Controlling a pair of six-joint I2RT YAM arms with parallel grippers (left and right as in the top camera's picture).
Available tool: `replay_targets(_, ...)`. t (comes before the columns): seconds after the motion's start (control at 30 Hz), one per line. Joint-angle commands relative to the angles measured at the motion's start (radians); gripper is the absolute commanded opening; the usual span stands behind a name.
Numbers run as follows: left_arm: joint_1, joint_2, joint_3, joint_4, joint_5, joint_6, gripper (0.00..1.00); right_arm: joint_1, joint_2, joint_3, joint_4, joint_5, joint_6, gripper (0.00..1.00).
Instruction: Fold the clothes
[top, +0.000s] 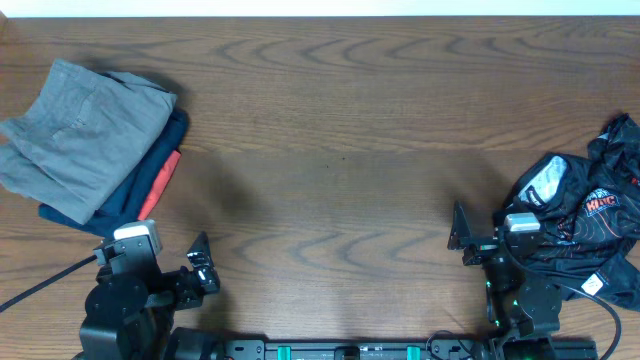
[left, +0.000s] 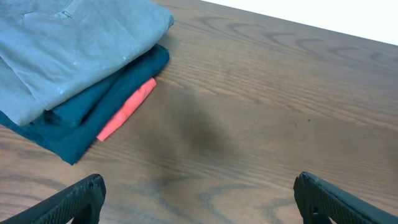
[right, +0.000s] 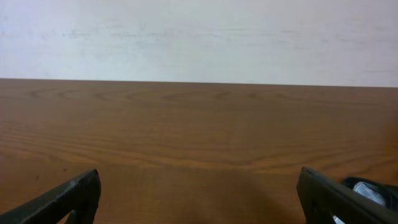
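A stack of folded clothes sits at the far left: a grey garment (top: 75, 135) on top, a dark blue one (top: 130, 195) under it, an orange-red one (top: 160, 185) at the bottom edge. The left wrist view shows the same grey (left: 68, 43), blue (left: 93, 106) and orange-red (left: 127, 109) pieces. A crumpled black garment with white and red print (top: 585, 215) lies at the right edge; a bit of it shows in the right wrist view (right: 367, 190). My left gripper (top: 200, 262) (left: 199, 193) is open and empty. My right gripper (top: 462, 238) (right: 199, 190) is open and empty beside the black garment.
The brown wooden table (top: 330, 130) stretches between the two piles. A pale wall (right: 199, 37) stands beyond the table's far edge. A black cable (top: 40, 285) runs from the left arm's wrist.
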Motion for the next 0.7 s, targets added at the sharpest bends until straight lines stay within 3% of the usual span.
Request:
replay_targets(0.0,0.000,-0.006,-0.003,0.002,-0.016,-0.008,0.98,-0.008,-0.005,-0.002,-0.003,-0.003,-0.018,0.99)
replay_targets(0.3,0.084,-0.096,-0.077,-0.015,-0.022,-0.008,0.98,-0.008,-0.005,-0.002,-0.003,-0.003,-0.018,0.99)
replay_targets(0.43,0.119,-0.201,-0.244,0.083,-0.023,-0.008,0.98,-0.008,-0.005,-0.002,-0.003,-0.003,-0.019,0.99)
replay_targets(0.67,0.139,-0.352,-0.533,0.382,-0.019,-0.013,0.98,-0.008,-0.005,-0.002,-0.003,-0.003,-0.018,0.99)
